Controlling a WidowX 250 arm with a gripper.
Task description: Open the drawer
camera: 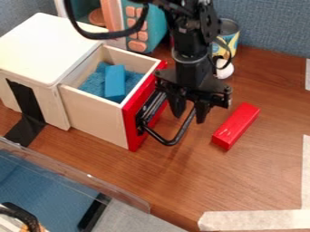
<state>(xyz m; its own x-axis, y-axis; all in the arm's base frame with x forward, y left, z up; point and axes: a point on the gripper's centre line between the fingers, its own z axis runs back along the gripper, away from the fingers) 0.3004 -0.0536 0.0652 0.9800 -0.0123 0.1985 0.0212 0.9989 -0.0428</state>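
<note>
open wooden drawer with glossy red front, claw just beside this front, fingers held apart near the curved black handle, smooth blue block inside drawer, on rough blue lining

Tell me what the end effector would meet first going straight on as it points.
Likely the drawer's black handle, close to the end effector; depth is unclear, so possibly the tabletop instead.

The black arm has looping cables, a grey ring and a 2-fingered hand.
</note>
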